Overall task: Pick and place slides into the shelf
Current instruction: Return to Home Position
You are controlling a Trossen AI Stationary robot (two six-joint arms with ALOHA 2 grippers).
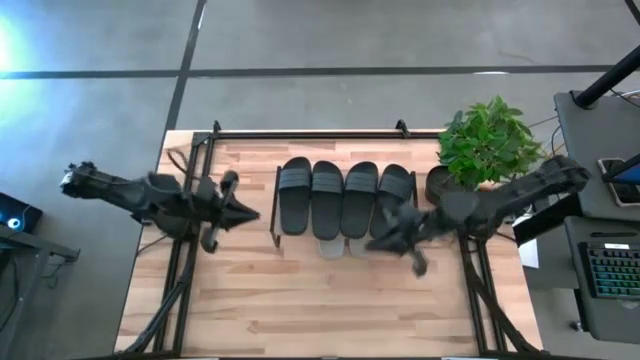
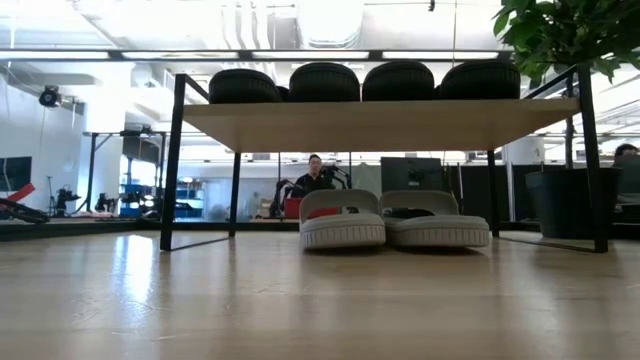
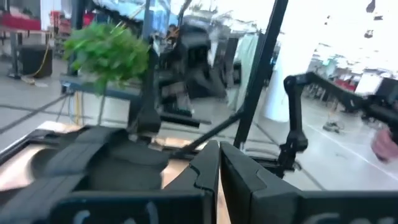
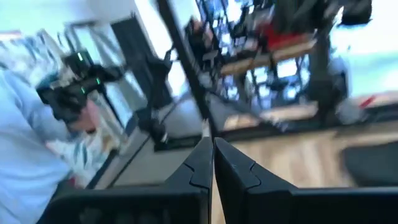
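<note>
L gripper (image 1: 247, 212) (image 3: 217, 158): fingers pressed together, nothing btw them; its wrist view shows the two dark tips meeting. It sits over the table (image 1: 300, 300) (image 2: 300, 300), left of the shelf (image 1: 277, 210) (image 2: 380, 125) and apart from it, tip aimed at the shelf's left end. L arm runs out past the table's left edge.

R gripper (image 1: 374, 243) (image 4: 210, 149): also closed tight and empty, tips meeting in its wrist view. It's at the shelf's front right corner, just beside the end of the rightmost dark slide (image 1: 395, 188). Touching or not, can't tell, it's blurred there. R arm stretches back to the right, passing in front of the pot (image 1: 440, 185) (image 2: 555, 200).

Dark slides (image 1: 327, 193) (image 2: 323, 82): four, side by side in a row on the shelf's top board, filling it across. The low view shows them as four dark humps along the board.

Light slides (image 1: 330, 246) (image 2: 342, 220): two, on the table under the board, side by side and touching, approx mid-shelf. From above only their ends poke out in front of the board, below the two middle dark ones.

Plant (image 1: 490, 140) (image 2: 560, 30) (image 3: 109, 53): green, in the dark pot at the table's back right, just right of the shelf.

Beyond: a person (image 2: 315, 178) sits far back in the room, seen under the board. A keyboard (image 1: 610, 270) lies on a side desk right of the table.
</note>
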